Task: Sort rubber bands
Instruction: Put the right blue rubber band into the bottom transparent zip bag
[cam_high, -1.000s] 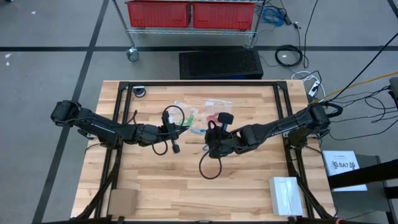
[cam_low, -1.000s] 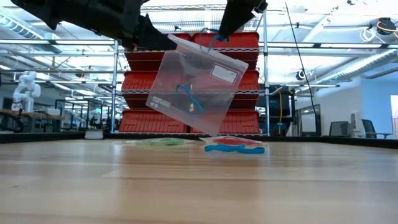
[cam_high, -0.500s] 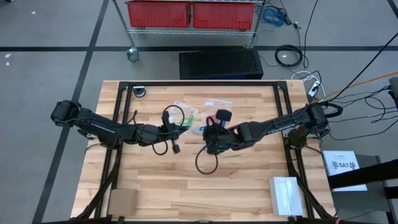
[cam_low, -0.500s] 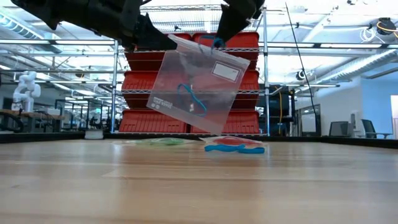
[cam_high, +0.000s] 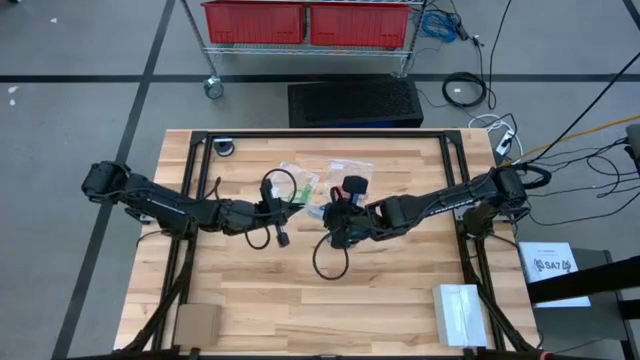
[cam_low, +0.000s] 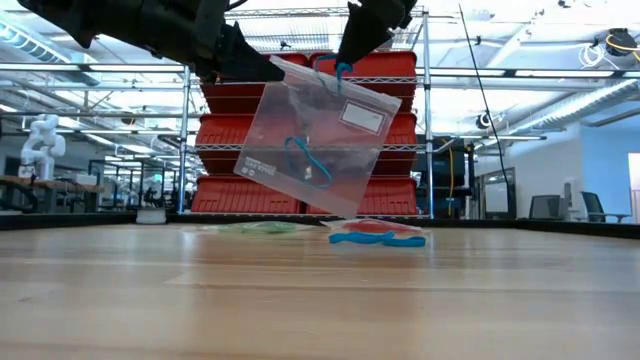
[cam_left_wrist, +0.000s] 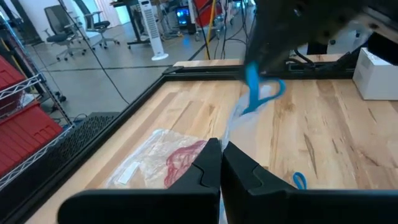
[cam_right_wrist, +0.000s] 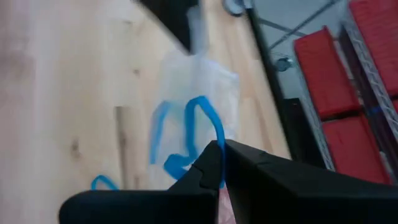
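My left gripper (cam_low: 262, 66) is shut on a clear zip bag (cam_low: 315, 140) that hangs in the air over the middle of the table, with blue rubber bands (cam_low: 305, 160) inside it. My right gripper (cam_low: 350, 52) is shut on one blue rubber band (cam_low: 342, 72) right at the bag's top edge. In the high view the two grippers (cam_high: 296, 206) (cam_high: 328, 212) stand close together. Below them lie loose blue bands (cam_low: 375, 239), a bag with red bands (cam_left_wrist: 177, 160) and a bag with green bands (cam_low: 258, 228). My left gripper pinches the bag's top edge at one upper corner (cam_low: 278, 66) between its two shut fingers, coming level from the table's left. The bag hangs tilted below the fingers, lifted clear of the table. My right gripper pinches the blue band's upper end (cam_right_wrist: 214, 144) between its fingertips, slanting down from the table's right. The band hangs as a slack loop (cam_left_wrist: 254, 87) below the fingers, lifted clear, at the bag's top edge.
A white box (cam_high: 458, 312) and a brown card (cam_high: 197, 322) lie near the table's near edge. A black cable loop (cam_high: 330, 262) hangs from the right arm. A rack with red bins (cam_high: 305, 22) stands beyond the far edge.
My right gripper has moved the blue band only a little, still at the top edge of the hanging bag. My left gripper and the bag have stayed in place.
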